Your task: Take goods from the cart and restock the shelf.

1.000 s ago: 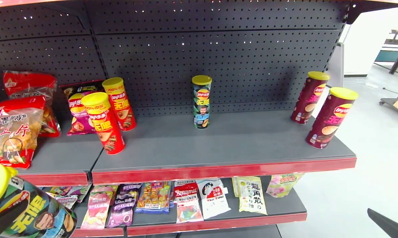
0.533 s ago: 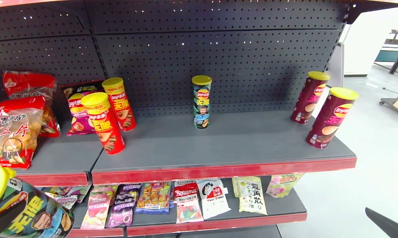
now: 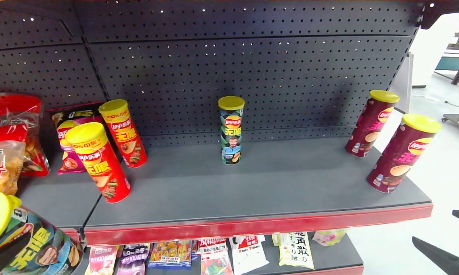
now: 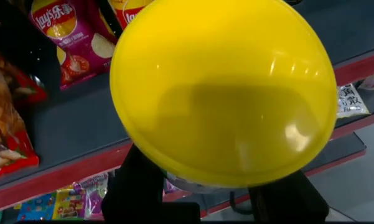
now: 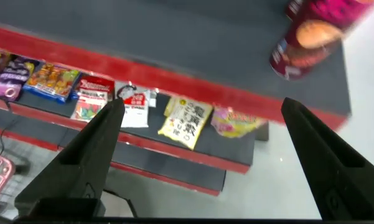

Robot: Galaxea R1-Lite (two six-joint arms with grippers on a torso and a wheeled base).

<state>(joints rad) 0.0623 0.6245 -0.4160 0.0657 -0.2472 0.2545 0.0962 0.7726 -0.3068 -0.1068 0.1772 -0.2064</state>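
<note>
- left claw clamped on a can with a yellow lid, low at the left, in front of the shelf.
- right claw with fingers spread apart, before the shelf's red edge at the right.
- second can upright mid-shelf, near the back panel.

The left gripper sits low at the robot's left side; its two dark fingers are clamped on opposite sides of a chip can, which is tilted in the grasp; the right gripper hangs low at the right side, its two dark prongs spread wide apart.
</note>
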